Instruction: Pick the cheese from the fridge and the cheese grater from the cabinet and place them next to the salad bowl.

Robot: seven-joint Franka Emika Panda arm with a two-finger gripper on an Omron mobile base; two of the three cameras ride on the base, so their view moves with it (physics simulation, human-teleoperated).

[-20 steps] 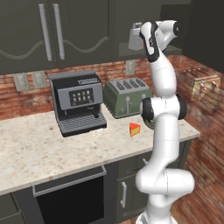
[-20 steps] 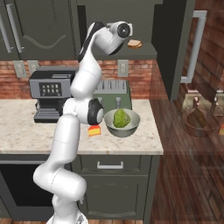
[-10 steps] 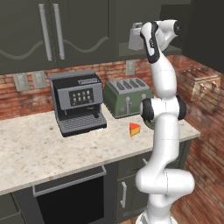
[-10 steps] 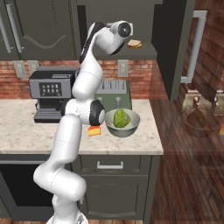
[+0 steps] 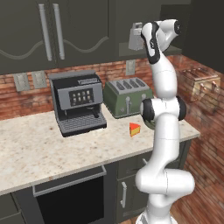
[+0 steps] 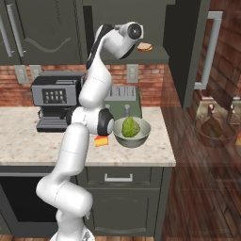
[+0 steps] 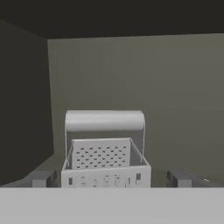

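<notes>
Cabinet: open compartment, upper right, holds the grater, standing upright on its shelf w/ handle on top. In hand view the grater sits centred, back wall of the cabinet behind it. Tan bread-like piece lies on the same shelf in right base view, just beside the wrist.

Bowl on the counter near the front right edge, w/ green lettuce ball inside. Cheese on the counter just left of the bowl, in front of the toaster; in right base view the cheese is partly hidden by the arm. Coffee machine left of the toaster.

Arm stands tall, forearm raised, wrist bent over toward the cabinet opening. Gripper level w/ the grater, jaws spread wide, one fingertip each side of the grater's base, not clamped on it. Nothing held.
</notes>
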